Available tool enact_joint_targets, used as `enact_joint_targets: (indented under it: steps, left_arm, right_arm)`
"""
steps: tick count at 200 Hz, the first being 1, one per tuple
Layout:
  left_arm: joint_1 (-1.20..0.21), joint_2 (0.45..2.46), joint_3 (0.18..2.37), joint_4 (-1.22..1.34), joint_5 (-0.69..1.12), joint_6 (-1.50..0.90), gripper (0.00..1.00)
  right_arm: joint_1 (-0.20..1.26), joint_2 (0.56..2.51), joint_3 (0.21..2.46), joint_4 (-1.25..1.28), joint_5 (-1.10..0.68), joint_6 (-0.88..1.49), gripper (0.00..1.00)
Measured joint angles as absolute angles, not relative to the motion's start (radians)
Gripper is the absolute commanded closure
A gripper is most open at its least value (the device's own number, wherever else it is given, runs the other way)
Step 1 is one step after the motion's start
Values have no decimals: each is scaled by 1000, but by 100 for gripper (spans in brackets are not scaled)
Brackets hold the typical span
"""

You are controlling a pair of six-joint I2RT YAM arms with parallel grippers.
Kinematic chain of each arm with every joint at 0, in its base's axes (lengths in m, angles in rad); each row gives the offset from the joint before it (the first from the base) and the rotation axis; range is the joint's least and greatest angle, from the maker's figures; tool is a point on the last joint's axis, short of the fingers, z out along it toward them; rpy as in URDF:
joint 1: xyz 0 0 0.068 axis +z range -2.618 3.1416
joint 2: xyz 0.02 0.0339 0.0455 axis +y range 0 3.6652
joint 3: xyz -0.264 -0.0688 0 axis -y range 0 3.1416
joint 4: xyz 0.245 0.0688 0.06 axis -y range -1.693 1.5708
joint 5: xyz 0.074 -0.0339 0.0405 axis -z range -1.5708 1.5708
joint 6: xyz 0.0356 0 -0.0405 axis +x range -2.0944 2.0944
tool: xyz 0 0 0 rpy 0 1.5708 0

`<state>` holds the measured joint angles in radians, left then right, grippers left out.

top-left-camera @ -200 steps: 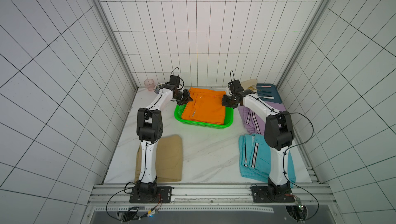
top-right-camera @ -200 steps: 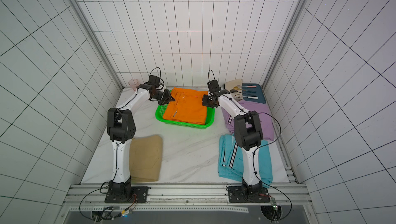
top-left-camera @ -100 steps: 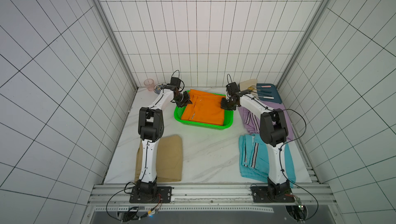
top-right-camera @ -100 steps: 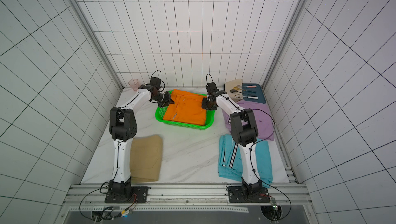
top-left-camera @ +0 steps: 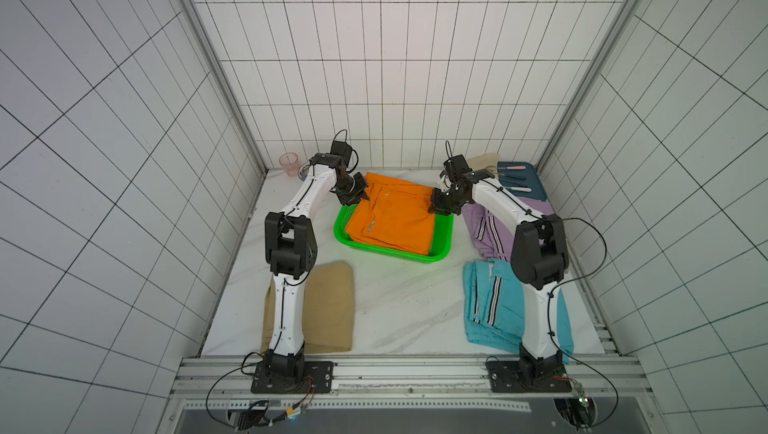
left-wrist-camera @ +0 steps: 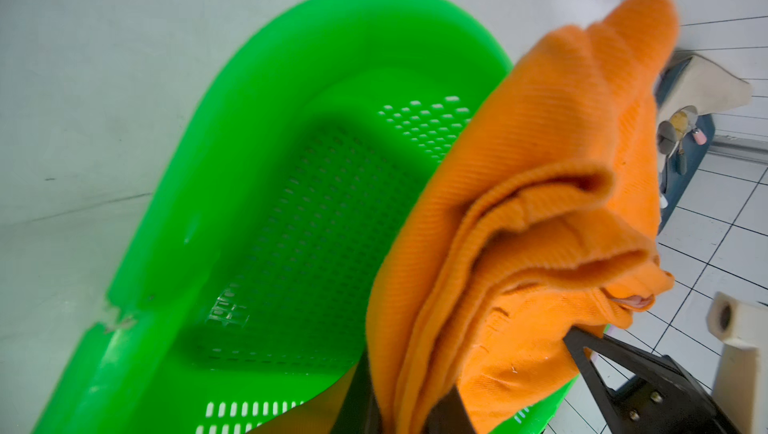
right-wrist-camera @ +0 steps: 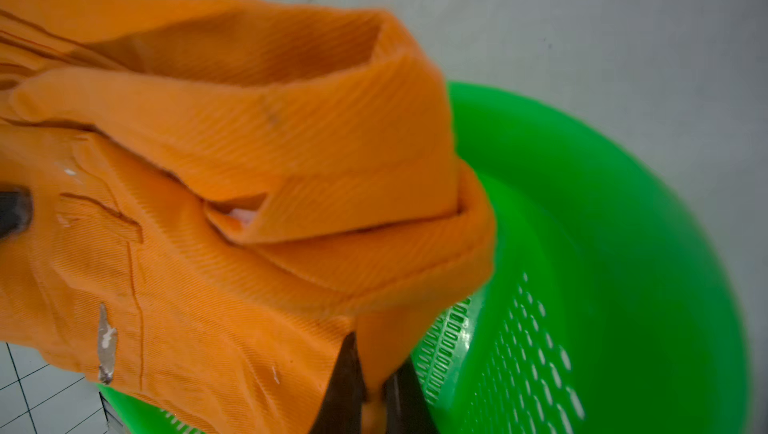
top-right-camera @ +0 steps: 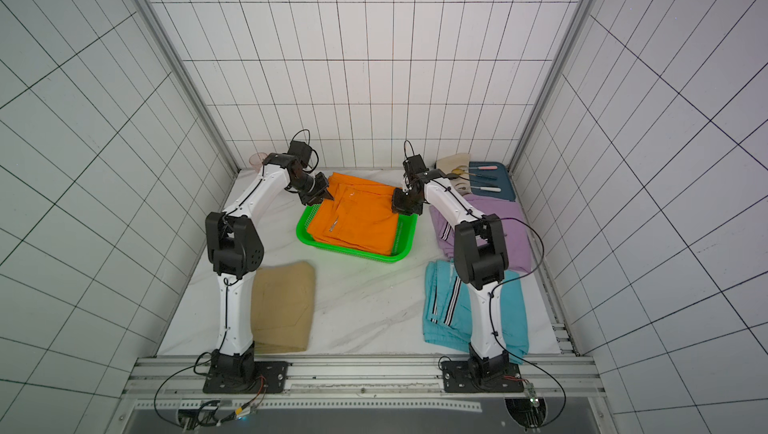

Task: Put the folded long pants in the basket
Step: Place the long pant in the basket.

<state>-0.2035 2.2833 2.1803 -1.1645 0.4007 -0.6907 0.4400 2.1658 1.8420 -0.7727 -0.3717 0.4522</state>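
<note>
Pinching what, those left fingers (top-left-camera: 362, 198)?

A far corner of the orange pants (top-left-camera: 390, 224). The left wrist view shows the folded fabric clamped between the black tips. The right fingers (top-left-camera: 435, 208) are pressed onto the opposite far corner in the same way.

And where do the pants sit?

Over the green basket (top-left-camera: 343, 226), toward the back of the tabletop (top-left-camera: 399, 307). Their near part lies inside it, while the far edge is held up and reaches past the far rim.

What of the other pairs?

The khaki pants (top-left-camera: 328, 307) lie flat by the left arm's base. The light blue pants (top-left-camera: 507, 319) lie by the right arm's base, with the lilac pants (top-left-camera: 473, 220) just behind them, beside the basket. All three are outside it.

Anything else back there?

A dark blue tray (top-left-camera: 534, 189) with cutlery (top-left-camera: 518, 189) and a cream cloth (top-left-camera: 482, 160) sit in the right rear corner, and a pink cup (top-left-camera: 288, 164) in the left one.
</note>
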Motion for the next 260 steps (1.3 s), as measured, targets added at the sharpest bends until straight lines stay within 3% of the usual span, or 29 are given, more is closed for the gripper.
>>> enact_joint_targets:
  steps: [39,107,167,179,199,208,226,260]
  left_arm:
    - [-194,2436,2237,-1175,404,-672,100]
    - [-184,2443,2243,-1158,414,-653,100]
    - [-223,2223,1833,-884,264,-656,100]
    - [-227,2197,1784,-841,247,-657,77]
    - [-233,2156,1708,-781,223,-661,62]
    - [-239,2139,1679,-754,223,-650,57]
    - [-246,2127,1652,-720,230,-654,50]
    - [-250,2110,1623,-692,225,-653,36]
  right_arm:
    - [446,2225,1861,-784,-345,434,100]
    - [456,2260,1917,-808,-273,399,98]
    - [459,2261,1917,-760,-227,366,86]
    - [465,2261,1917,-747,-218,358,83]
    - [474,2261,1917,-731,-189,344,80]
    - [476,2261,1919,-723,-182,342,77]
    - [480,2261,1931,-714,-174,334,61]
    - [486,2257,1960,-682,-150,305,50]
